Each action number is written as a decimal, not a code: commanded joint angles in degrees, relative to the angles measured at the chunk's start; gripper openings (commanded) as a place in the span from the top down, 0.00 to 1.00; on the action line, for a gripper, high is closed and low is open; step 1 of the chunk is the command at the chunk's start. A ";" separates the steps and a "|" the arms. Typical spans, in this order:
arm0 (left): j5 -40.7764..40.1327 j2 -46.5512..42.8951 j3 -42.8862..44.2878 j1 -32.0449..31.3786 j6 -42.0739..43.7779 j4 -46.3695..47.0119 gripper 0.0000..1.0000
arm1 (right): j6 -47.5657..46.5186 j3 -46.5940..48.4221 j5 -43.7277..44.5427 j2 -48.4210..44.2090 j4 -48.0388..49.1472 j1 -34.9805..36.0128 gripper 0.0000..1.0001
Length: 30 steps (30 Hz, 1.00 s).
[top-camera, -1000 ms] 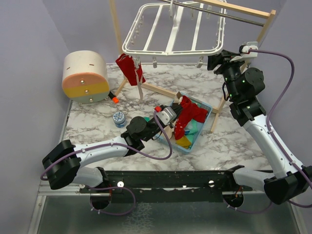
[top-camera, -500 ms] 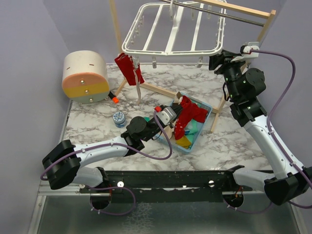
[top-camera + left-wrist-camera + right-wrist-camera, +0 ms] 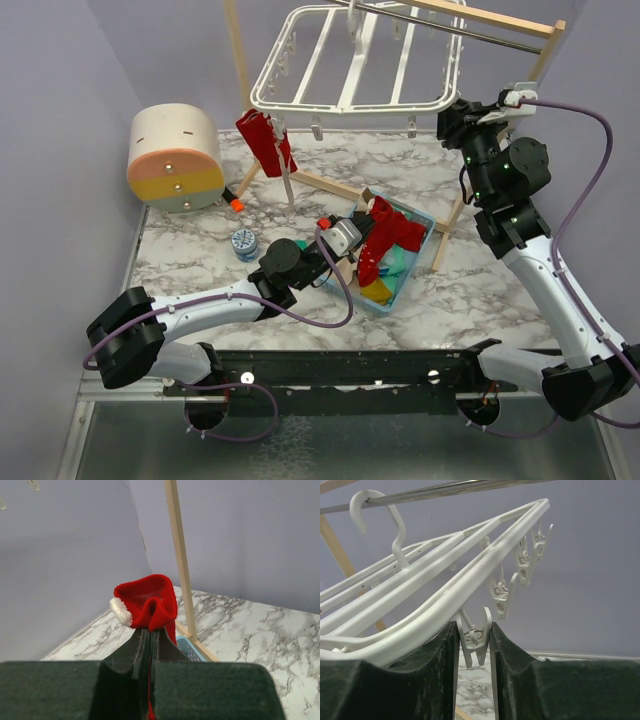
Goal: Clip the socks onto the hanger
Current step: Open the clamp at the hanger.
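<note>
Above the light-blue plastic basket (image 3: pixel 428 229), left gripper (image 3: pixel 150 630) clamps a red fabric sock (image 3: pixel 147 597); right gripper (image 3: pixel 474 629) apparently pinches a dangling white clip (image 3: pixel 475 639) of the white plastic hanger (image 3: pixel 505 537).

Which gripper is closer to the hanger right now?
Right. The right gripper pinches a clip at the hanger corner; the left gripper, shut on a red sock, sits down by the basket.

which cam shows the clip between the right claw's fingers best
Right wrist: the clip sits close up inside the right claw, under the hanger. Top external shows the claw at the hanger's corner, clip too small. Left wrist misses it.
</note>
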 commanded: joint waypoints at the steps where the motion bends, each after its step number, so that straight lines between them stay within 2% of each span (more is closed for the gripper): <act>1: 1.23 -0.92 -0.45 0.18 -1.07 1.91 1.00 | 0.01 2.67 -1.84 -0.04 -1.23 0.21 0.80; 4: 1.36 -0.97 -0.43 0.18 -1.12 1.87 1.00 | 0.54 3.31 -2.26 0.09 -2.14 0.21 0.89; 6: 1.40 -0.98 -0.45 0.18 -1.32 1.91 1.00 | 1.16 3.88 -2.26 0.28 -3.06 0.21 0.98; 16: 1.46 1.36 2.39 0.19 -1.58 1.85 1.00 | 5.39 9.43 -0.84 2.82 -11.80 0.21 0.99; 30: -3.34 16.42 23.50 0.23 -1.74 0.12 1.00 | 9.26 11.85 5.01 3.09 -18.10 0.21 0.99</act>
